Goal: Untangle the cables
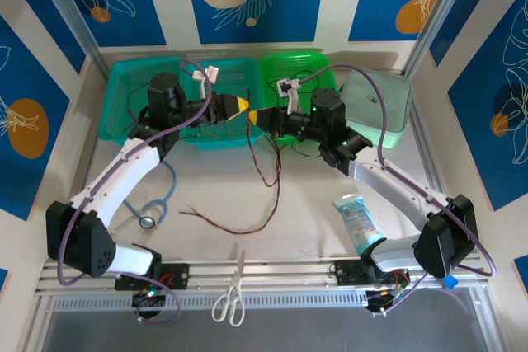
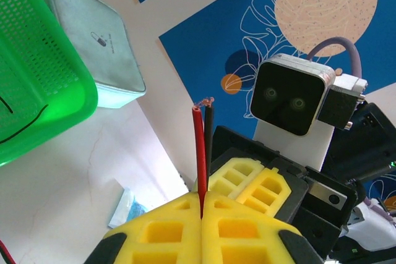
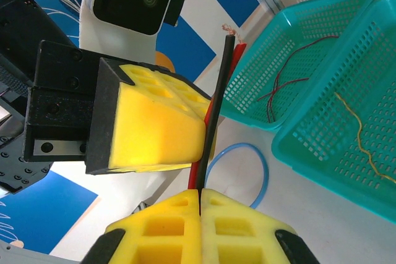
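Left gripper (image 2: 201, 205): pads clamped shut on the red cable (image 2: 198, 153), up toward 12 o'clock above the table (image 1: 313, 204).
Right gripper (image 3: 201, 199): closed on the black cable (image 3: 218, 103), nose to nose with the left one.
Cable run: the joined pair hangs below the grippers, then trails across the table toward 7 o'clock.
Slip risk: both grips sit close to the bare ends, so I'd say a hard pull apart could drag a strand out.
Collision risk: the pads nearly touch, and a small twist may knock them together.
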`<action>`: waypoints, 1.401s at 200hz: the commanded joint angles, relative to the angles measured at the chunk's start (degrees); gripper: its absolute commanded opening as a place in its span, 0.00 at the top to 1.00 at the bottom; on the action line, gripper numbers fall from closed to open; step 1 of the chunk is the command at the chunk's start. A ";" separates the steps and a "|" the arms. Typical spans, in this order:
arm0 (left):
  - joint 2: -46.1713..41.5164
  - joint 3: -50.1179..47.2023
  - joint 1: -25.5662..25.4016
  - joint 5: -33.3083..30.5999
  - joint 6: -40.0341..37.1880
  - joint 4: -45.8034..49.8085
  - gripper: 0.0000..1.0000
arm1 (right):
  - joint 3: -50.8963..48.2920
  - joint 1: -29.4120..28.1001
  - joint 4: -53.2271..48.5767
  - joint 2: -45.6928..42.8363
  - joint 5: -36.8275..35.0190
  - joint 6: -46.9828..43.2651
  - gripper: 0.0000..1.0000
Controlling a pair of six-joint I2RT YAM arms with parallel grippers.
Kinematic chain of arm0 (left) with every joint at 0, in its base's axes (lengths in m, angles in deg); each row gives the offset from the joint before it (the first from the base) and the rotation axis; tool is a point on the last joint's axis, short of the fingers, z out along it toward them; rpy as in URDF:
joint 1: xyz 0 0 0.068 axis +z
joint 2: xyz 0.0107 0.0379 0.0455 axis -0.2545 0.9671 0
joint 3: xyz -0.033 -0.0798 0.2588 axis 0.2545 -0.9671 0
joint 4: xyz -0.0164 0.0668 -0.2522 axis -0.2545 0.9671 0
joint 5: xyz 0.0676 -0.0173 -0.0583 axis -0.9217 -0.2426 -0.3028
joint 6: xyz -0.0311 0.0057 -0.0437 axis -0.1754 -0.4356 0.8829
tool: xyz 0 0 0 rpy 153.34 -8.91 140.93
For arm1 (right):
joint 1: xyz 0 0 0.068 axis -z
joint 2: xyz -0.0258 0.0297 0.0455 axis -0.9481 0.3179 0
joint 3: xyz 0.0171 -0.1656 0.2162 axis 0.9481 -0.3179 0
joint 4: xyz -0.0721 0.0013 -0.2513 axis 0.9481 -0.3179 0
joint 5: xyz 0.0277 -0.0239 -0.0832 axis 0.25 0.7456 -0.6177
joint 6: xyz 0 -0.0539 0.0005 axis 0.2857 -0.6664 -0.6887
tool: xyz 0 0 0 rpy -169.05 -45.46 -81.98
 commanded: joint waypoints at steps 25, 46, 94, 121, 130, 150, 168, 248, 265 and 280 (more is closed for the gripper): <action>-0.84 1.59 -0.52 -0.34 -1.96 1.17 1.00 | 0.93 0.77 0.90 -2.28 -2.83 0.87 1.00; -1.00 2.05 -0.50 -1.07 -3.36 3.00 1.00 | -0.30 1.49 1.55 -3.88 -5.20 1.50 1.00; -1.37 5.56 0.54 -2.33 -9.37 11.89 1.00 | -2.26 3.53 0.97 -7.97 -10.38 1.88 1.00; -2.44 9.69 3.82 -5.52 -16.13 22.05 1.00 | -3.45 4.56 -2.10 -12.57 -18.48 -0.13 1.00; -2.76 10.84 5.10 -6.35 -17.88 24.79 1.00 | -4.24 5.46 -2.53 -14.24 -20.43 -0.17 1.00; -3.23 12.17 7.40 -6.91 -20.15 28.43 1.00 | -6.33 8.61 -3.20 -17.28 -21.17 1.53 1.00; -3.51 12.58 9.52 -6.58 -21.19 30.12 1.00 | -7.87 11.29 -4.22 -19.96 -21.32 2.52 1.00; -2.99 12.50 13.39 4.50 -14.14 20.38 1.00 | 3.29 10.82 -13.05 -9.78 -3.15 0.20 0.72; -3.83 10.92 13.28 4.41 -13.19 18.67 1.00 | 4.40 7.51 -9.15 -5.64 -2.16 0.94 0.66; -4.17 10.18 13.28 4.37 -13.01 18.69 1.00 | 6.19 5.34 -5.59 -1.91 -0.59 2.34 0.62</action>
